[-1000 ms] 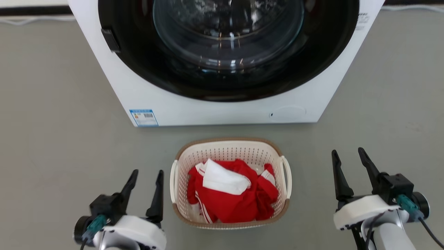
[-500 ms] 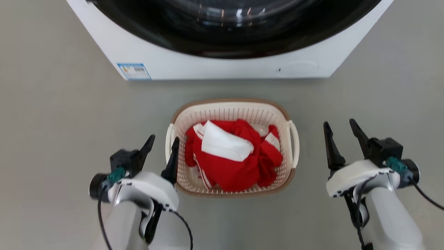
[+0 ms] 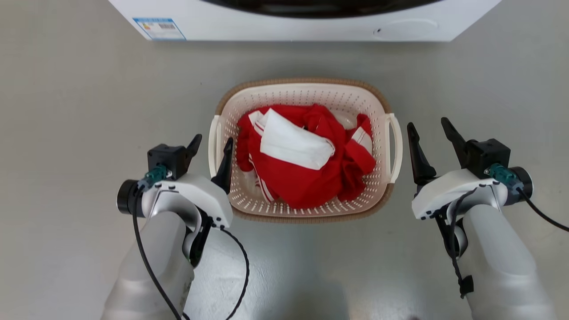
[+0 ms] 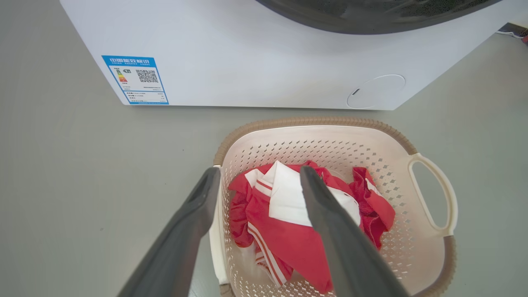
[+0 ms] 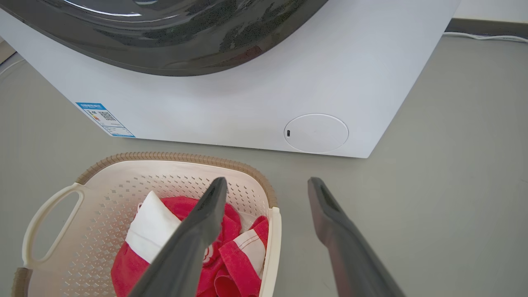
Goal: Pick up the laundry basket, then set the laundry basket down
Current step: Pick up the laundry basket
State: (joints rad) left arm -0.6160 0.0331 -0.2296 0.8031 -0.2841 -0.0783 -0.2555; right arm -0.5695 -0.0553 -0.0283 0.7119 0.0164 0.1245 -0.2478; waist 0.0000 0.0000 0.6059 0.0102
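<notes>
Count: you have one laundry basket [image 3: 306, 82] with two loop handles, the left handle [image 3: 211, 129] and the right handle [image 3: 398, 142], and one washing machine [image 3: 311, 29].
Basket location: on the floor [image 3: 66, 111], in front of the machine, between your arms.
Contents: one crumpled red garment [image 3: 311, 186] with white stripes; one white cloth [image 3: 293, 146] on top.
Left end effector [image 3: 214, 139]: released, fingers astride the left handle.
Right end effector [image 3: 427, 123]: released, empty, just beside the right handle.

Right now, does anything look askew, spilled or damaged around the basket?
Nothing stands out. The basket sits upright on the floor before the washer, clothes all inside. Both are open: the left gripper straddles its left handle, the right gripper is beside the other.
</notes>
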